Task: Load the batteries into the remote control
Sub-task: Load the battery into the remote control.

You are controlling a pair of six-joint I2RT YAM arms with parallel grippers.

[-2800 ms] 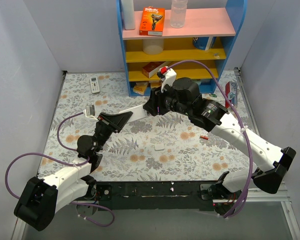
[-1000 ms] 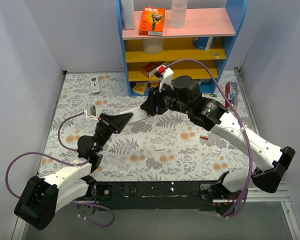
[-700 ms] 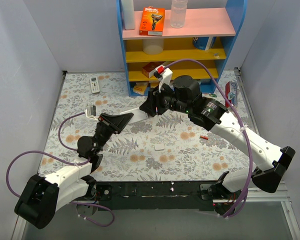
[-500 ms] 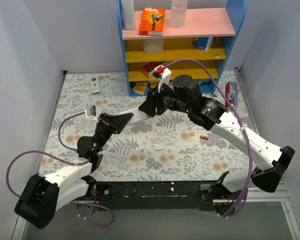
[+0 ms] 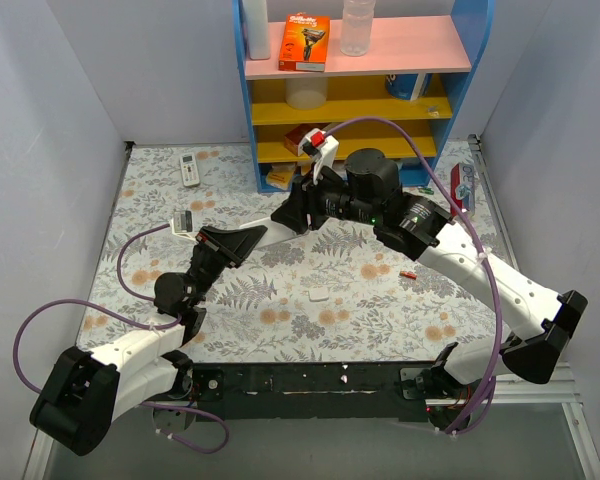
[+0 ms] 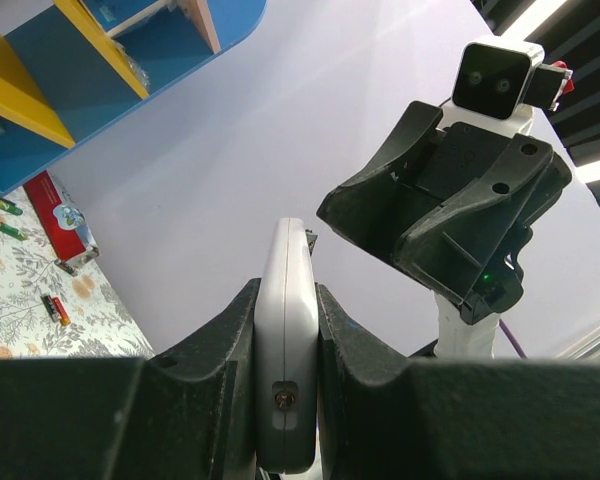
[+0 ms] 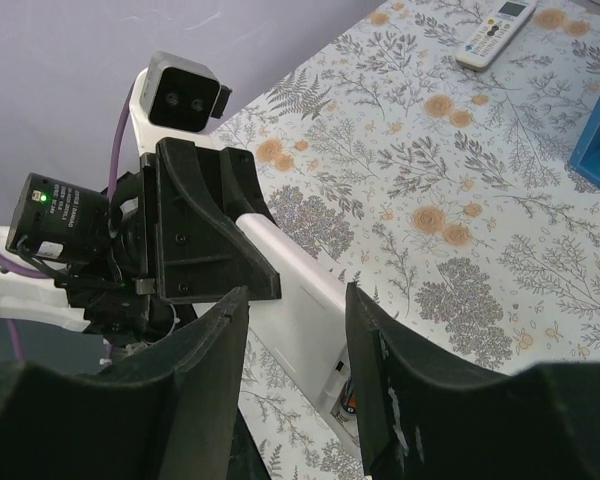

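Note:
My left gripper (image 5: 238,240) is shut on the white remote control (image 5: 270,222) and holds it off the table, slanting up to the right. In the left wrist view the remote (image 6: 285,340) stands edge-on between my fingers. My right gripper (image 5: 294,210) is open and straddles the remote's far end without touching it. In the right wrist view the remote (image 7: 302,280) runs between my open fingers, and a red battery (image 7: 348,402) lies in its open compartment. Another red battery (image 5: 408,273) lies on the table to the right.
A small white cover piece (image 5: 319,294) lies on the floral mat. A small white remote with buttons (image 5: 189,168) lies at the back left. A blue shelf unit (image 5: 355,80) with boxes and bottles stands at the back. Walls close in on both sides.
My right gripper has shifted a little left and back along the remote, toward the left gripper. The left arm and the remote have stayed put.

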